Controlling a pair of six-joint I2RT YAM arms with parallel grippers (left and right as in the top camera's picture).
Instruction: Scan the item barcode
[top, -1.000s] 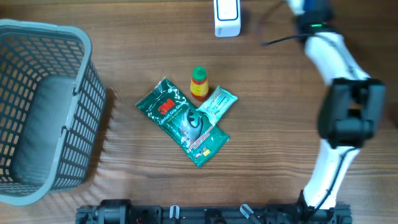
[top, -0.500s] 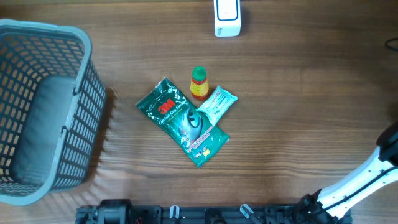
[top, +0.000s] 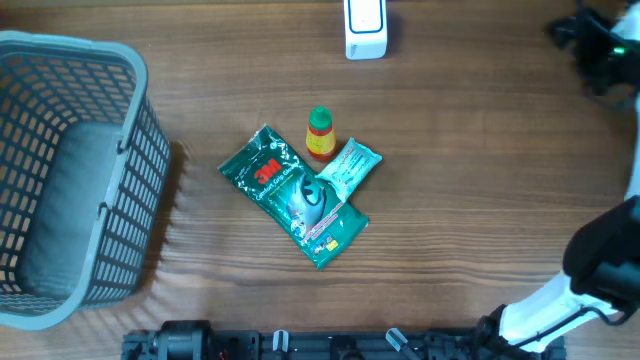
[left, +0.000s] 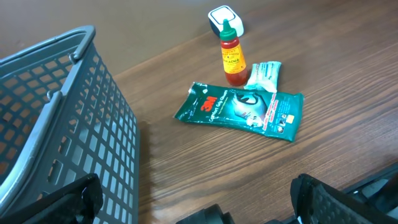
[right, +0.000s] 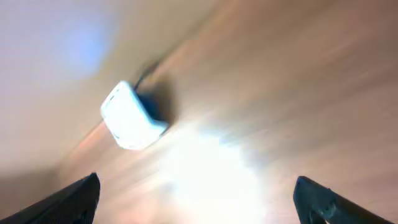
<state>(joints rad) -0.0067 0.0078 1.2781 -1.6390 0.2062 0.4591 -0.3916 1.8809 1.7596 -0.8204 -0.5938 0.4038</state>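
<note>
Overhead, a green packet (top: 294, 196) lies slanted near the middle of the tabletop (top: 470, 190). A bottle (top: 319, 135) with a green cap stands upright at the packet's far side. A small sachet (top: 349, 168) lies just beside the bottle and touches the packet. A white scanner (top: 364, 28) sits at the far edge, well apart from these three. A grey basket (top: 70, 175) fills the left edge.

The right hand (top: 598, 45) hangs near the far right corner, away from the items. Its wrist view is blurred, yet the fingers show spread wide with nothing between them, the scanner ahead. The left hand (left: 199, 202) is also spread wide and pinches nothing. It faces the packet from the near side, with the basket on its left.
</note>
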